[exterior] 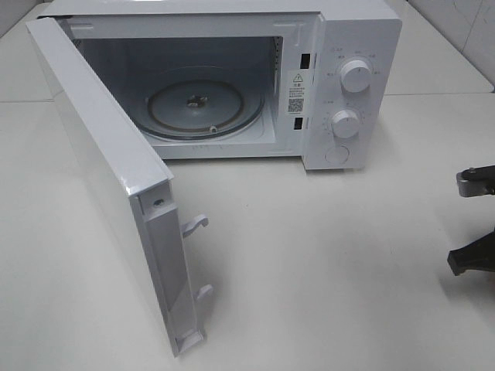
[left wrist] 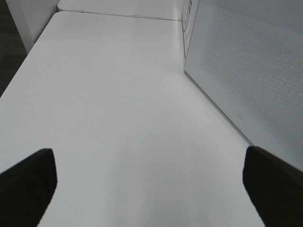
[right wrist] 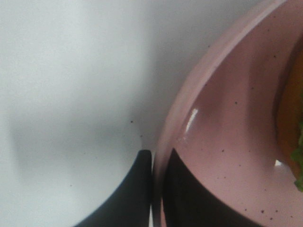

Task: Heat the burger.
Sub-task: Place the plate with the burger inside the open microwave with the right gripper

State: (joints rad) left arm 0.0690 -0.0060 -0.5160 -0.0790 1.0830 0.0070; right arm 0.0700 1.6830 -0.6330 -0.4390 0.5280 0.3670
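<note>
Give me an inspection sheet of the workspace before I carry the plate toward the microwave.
Surface: white table, no spills seen.
Job's things: burger on the pink plate, with only its edge showing in the right wrist view; microwave with its door swung wide open and its glass turntable bare.
Clutter: nothing seen.
Grippers: left gripper open, over the table beside the door; right gripper shut on the plate's rim.
Cables: nothing seen.
Surroundings: tiled wall behind the table; dark floor past its edge.
</note>
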